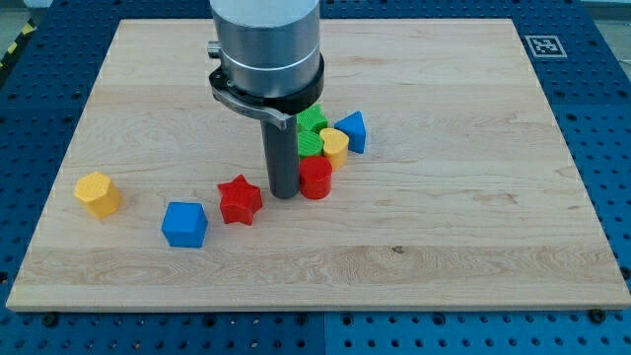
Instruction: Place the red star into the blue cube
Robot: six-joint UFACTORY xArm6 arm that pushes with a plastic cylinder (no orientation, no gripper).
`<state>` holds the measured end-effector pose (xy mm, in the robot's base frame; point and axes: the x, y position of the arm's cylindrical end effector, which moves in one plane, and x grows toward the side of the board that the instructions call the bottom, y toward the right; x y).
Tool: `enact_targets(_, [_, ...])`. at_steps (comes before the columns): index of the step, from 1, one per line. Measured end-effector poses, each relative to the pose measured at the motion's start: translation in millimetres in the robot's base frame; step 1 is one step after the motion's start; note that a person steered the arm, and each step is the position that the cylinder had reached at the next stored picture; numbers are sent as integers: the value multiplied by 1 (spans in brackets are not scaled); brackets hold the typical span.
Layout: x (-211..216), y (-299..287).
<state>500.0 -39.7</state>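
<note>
The red star point(240, 200) lies a little below the board's middle. The blue cube point(184, 224) sits to its lower left, a small gap apart. My tip point(284, 194) rests on the board just right of the red star, between it and a red cylinder point(315, 178), close to both.
A cluster lies right of the rod: two green blocks point(312, 133), a yellow block point(334, 146) and a blue block point(353, 132). A yellow hexagon block point(98, 193) sits at the view's left. The wooden board point(473, 237) ends in a blue perforated surround.
</note>
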Motion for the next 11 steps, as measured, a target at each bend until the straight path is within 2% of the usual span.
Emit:
enact_targets(3, [7,-19])
enact_targets(4, [-9,-42])
enact_targets(6, [-9,-80])
enact_targets(9, [-9,-100])
enact_targets(11, [1,-94])
